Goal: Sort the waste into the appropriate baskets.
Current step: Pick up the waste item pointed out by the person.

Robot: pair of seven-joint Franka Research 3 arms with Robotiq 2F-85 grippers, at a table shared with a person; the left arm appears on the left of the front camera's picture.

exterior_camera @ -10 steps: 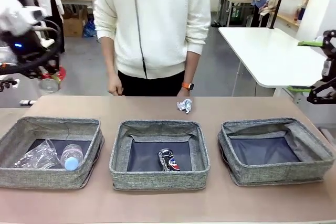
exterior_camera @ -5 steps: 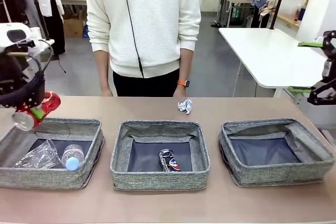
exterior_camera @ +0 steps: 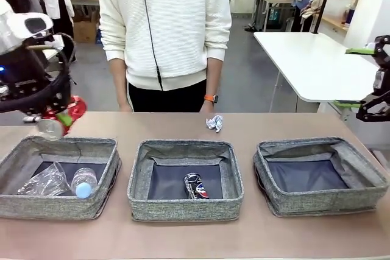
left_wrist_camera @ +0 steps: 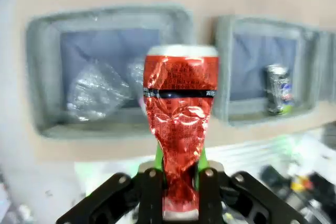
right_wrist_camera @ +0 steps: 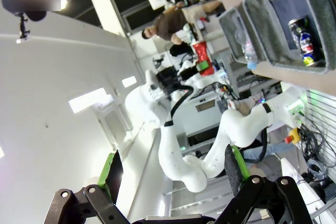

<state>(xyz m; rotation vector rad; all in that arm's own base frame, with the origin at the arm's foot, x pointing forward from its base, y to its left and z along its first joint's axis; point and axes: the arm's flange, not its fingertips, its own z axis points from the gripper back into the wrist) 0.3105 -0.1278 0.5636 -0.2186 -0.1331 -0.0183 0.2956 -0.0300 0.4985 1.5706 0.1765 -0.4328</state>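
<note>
My left gripper (exterior_camera: 56,121) is shut on a crushed red can (exterior_camera: 66,114), held in the air above the far rim of the left basket (exterior_camera: 58,206). In the left wrist view the red can (left_wrist_camera: 181,114) stands upright between the green pads, above both baskets. A clear plastic bag (exterior_camera: 41,182) and a clear bottle (exterior_camera: 84,182) lie in the left basket. A dark blue-silver can (exterior_camera: 196,186) lies in the middle basket (exterior_camera: 183,208). The right basket (exterior_camera: 323,202) holds nothing. A crumpled white paper wad (exterior_camera: 214,123) rests on the table beyond the middle basket. Off the table's right end, my right gripper (exterior_camera: 356,77) hangs open.
A person in a white top stands at the far table edge, hands down near the paper wad. A white side table (exterior_camera: 311,59) stands at the back right. Bare brown tabletop (exterior_camera: 183,238) runs in front of the baskets.
My left gripper has carried the red can toward the baskets and slightly up, over the left basket's far rim. The right gripper has stayed still.
</note>
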